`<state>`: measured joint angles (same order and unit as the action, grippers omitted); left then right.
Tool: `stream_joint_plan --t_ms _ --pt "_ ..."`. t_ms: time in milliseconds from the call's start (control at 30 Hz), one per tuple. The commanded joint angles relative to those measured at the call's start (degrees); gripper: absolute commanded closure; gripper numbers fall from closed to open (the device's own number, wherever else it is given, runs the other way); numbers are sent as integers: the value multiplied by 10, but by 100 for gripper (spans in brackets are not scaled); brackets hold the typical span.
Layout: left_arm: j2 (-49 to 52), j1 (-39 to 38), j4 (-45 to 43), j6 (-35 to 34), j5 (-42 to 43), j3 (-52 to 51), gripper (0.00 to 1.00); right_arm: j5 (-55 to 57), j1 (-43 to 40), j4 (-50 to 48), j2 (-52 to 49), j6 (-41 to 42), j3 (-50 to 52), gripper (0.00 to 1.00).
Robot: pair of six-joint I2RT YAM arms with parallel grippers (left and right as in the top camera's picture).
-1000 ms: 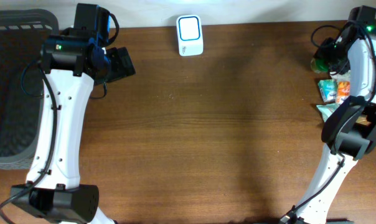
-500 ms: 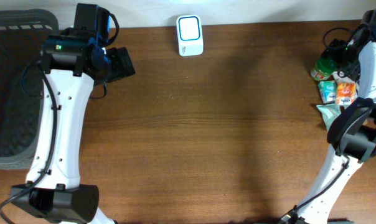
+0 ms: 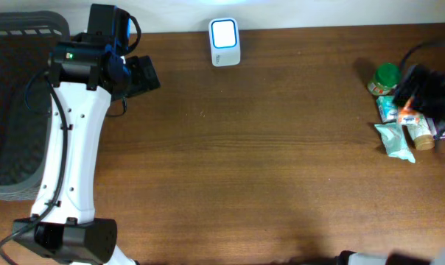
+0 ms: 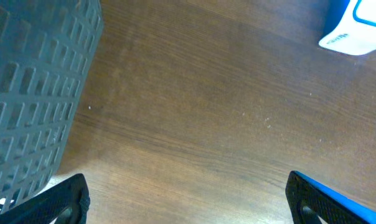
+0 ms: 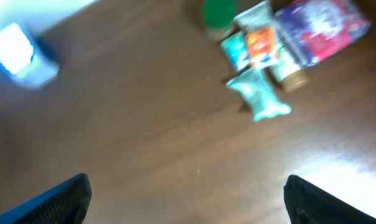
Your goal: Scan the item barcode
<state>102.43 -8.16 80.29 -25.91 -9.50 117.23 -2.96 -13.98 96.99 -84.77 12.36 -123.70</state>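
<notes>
Brown wooden table (image 3: 281, 162), with scanner (image 3: 225, 42) at the far edge and item pile (image 3: 389, 110) crowded at the right, packets touching. Left gripper (image 4: 188, 205) and right gripper (image 5: 188, 208) both spread wide, gripping nothing. Likely hazard: nudging neighbours while picking from so tight a cluster, or gripping over the barcode.

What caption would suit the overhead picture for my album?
White scanner at the far edge of the table, grey basket left, snack pile right.
</notes>
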Motion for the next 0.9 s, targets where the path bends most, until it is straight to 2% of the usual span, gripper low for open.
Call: stream_joint_plan --t_ms 0,67,267,333,567,700,800,867 --pt "-8 3 0 7 -4 5 1 4 67 -1 138 -14 111 1" --pt "-8 3 0 7 -4 5 1 -1 94 -1 237 -14 223 1" --pt "-8 3 0 7 -4 5 1 -42 95 3 424 -10 422 2" --pt "-8 3 0 7 -4 5 1 -42 95 3 457 -10 451 1" --pt "-8 3 0 7 -4 5 1 -42 95 -4 458 -12 451 1" --pt "-8 3 0 7 -4 5 1 -56 95 -112 486 -42 527 1" --pt "-8 3 0 7 -4 5 1 -126 95 -249 554 -146 655 1" --pt "-8 3 0 7 -4 5 1 -134 95 -377 614 -154 766 1"
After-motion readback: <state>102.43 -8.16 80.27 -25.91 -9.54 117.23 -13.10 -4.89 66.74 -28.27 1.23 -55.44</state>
